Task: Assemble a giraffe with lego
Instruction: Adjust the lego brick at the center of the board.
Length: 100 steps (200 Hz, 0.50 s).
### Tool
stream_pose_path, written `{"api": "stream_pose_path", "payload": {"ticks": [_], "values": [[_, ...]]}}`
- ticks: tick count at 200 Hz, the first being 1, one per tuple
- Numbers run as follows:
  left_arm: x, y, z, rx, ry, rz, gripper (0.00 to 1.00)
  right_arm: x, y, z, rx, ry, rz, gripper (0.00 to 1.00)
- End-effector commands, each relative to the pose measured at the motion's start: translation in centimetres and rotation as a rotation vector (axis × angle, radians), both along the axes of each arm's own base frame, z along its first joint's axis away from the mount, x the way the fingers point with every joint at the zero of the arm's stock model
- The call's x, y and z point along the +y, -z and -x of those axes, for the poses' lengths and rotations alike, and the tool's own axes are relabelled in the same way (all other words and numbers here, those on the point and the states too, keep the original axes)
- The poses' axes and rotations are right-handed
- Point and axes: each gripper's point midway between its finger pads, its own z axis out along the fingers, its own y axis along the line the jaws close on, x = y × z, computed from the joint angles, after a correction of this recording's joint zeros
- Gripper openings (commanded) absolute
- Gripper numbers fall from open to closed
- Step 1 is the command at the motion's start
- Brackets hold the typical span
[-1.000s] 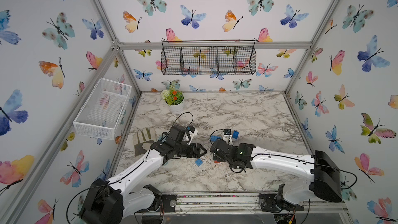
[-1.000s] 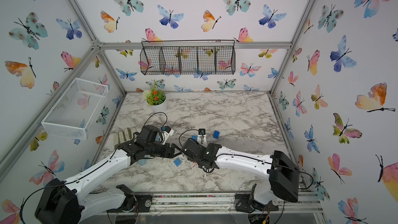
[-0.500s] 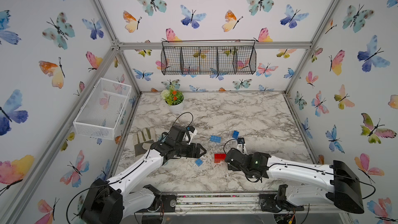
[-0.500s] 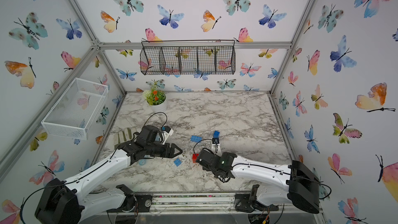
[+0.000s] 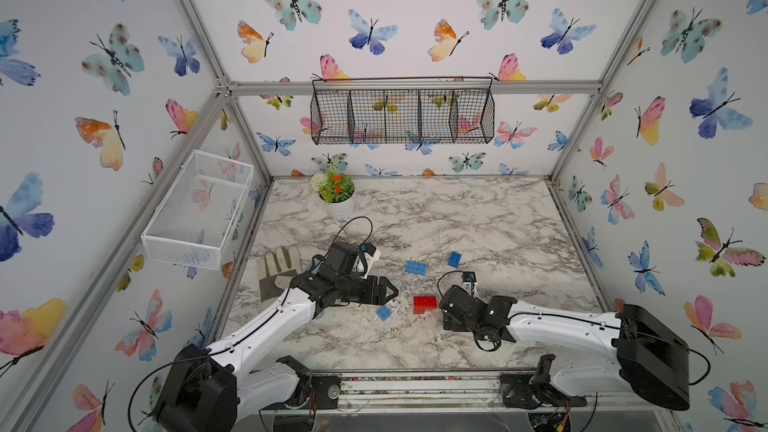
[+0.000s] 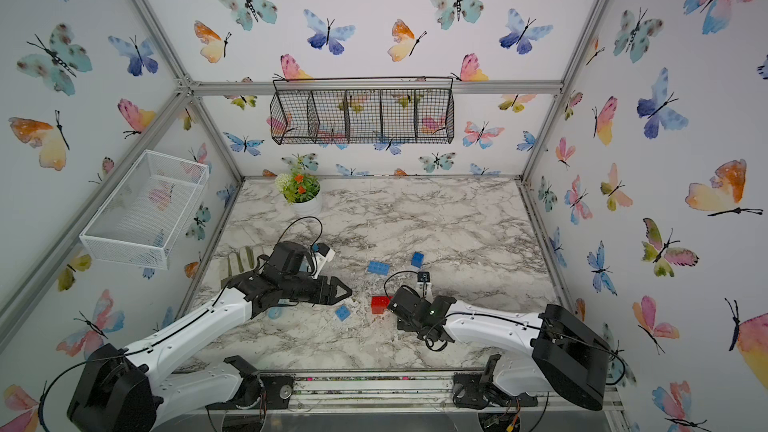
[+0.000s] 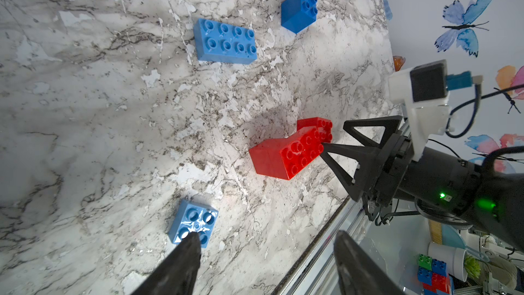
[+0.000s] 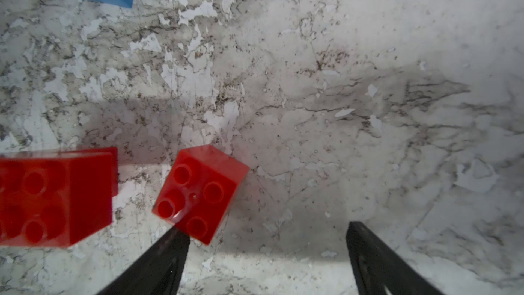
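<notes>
Two bricks in play on counter [image 5: 457, 222] — left end effector [image 7: 266, 235] released, empty, near pale blue square brick [image 7: 192, 221]; right end effector [image 8: 263, 227] released too — tip beside small red brick [image 8: 200, 194]

Red bricks [image 7: 286, 156], blue bricks [image 7: 225, 41], grey-veined white marble table [image 7: 85, 109], butterfly-print walls [image 5: 395, 14].

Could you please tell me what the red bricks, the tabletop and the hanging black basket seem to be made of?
Red bricks: moulded plastic, glossy, judging by bright highlights on the studs.
Tabletop: marble pattern, probably printed laminate rather than stone, since pale flecks look like chipped surface.
Black basket: thin wire mesh, likely coated metal, matte.
</notes>
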Motion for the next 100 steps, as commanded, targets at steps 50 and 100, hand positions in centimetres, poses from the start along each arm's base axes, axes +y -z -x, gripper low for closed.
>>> {"api": "stream_pose_path", "payload": {"ticks": [50,100], "values": [[0.1,0.1,0.0,-0.011,0.007,-0.013,0.74,-1.3,0.5,-0.3,0.013,0.008,0.006,0.90],[0.1,0.1,-0.1,-0.010,0.007,-0.014,0.73,-2.1,0.4,-0.3,0.016,0.014,0.017,0.90]]}}
